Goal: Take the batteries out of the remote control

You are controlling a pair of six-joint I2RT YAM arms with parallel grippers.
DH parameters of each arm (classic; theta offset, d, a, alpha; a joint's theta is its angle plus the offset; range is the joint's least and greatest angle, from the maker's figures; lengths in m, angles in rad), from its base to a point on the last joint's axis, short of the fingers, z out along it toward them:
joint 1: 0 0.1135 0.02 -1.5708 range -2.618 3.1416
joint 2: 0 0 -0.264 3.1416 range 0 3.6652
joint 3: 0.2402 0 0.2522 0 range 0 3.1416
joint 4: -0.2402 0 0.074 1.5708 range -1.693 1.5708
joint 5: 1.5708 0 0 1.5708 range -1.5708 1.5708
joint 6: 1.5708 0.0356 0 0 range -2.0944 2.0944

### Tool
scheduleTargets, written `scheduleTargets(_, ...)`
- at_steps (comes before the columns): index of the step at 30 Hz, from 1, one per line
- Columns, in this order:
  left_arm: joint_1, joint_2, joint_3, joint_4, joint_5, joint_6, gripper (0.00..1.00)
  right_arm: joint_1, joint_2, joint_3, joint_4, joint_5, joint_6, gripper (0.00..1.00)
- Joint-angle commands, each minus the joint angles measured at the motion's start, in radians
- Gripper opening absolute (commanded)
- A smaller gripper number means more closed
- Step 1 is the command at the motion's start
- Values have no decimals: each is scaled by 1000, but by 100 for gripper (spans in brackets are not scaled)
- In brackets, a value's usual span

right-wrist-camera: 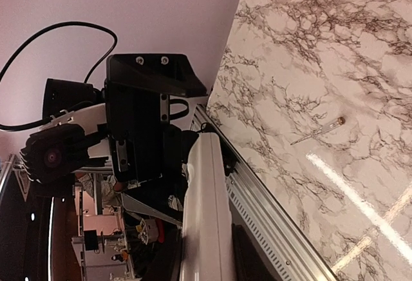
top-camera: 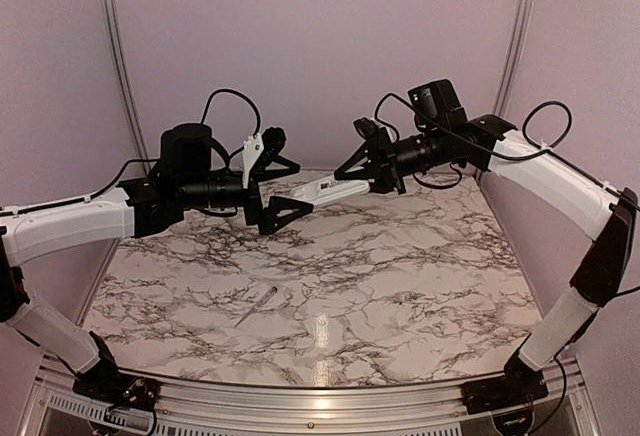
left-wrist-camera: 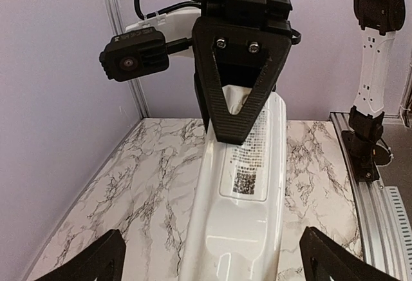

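The remote control (top-camera: 330, 190) is a white oblong handset held in the air above the back of the table. My right gripper (top-camera: 372, 168) is shut on its far end. In the left wrist view its smooth back face (left-wrist-camera: 248, 191) shows, with a printed label and a code square, and a black right finger (left-wrist-camera: 238, 94) is pressed on it. My left gripper (top-camera: 303, 188) is wide open, with its fingers on either side of the remote's free end and not touching it (left-wrist-camera: 212, 258). In the right wrist view the remote (right-wrist-camera: 206, 216) appears edge-on. The batteries are hidden.
A thin pale grey stick (top-camera: 257, 306) lies on the marble table (top-camera: 420, 276) at the front left of centre; it also shows in the right wrist view (right-wrist-camera: 315, 131). Purple walls close in the back and sides. A metal rail (top-camera: 300, 396) runs along the near edge.
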Motion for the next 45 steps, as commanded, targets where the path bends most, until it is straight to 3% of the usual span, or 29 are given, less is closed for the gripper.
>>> scheduleTargets(1,0,-70,-33,45,-82,-52,99,8,-43,-21,80,119,31,0)
scheduleTargets(7,3,-149,-30,-41,-343,-205,99,-2,-54,-52,215,205,24,0)
scheduleTargets(16,10,-252,2,-208,-496,-583,99,-61,-72,-113,400,190,-26,0)
scheduleTargets(22,43,-167,217,-551,-391,-749,99,-79,-144,-263,579,142,-14,0)
scheduleTargets(26,65,-225,123,-453,-273,-868,99,-79,-163,-295,621,111,-30,0)
scheduleTargets(35,93,-299,-10,-318,-29,-961,99,-65,-202,-322,630,7,-22,0)
scheduleTargets(45,104,-270,2,-247,196,-1008,97,22,-203,-282,616,-32,18,0)
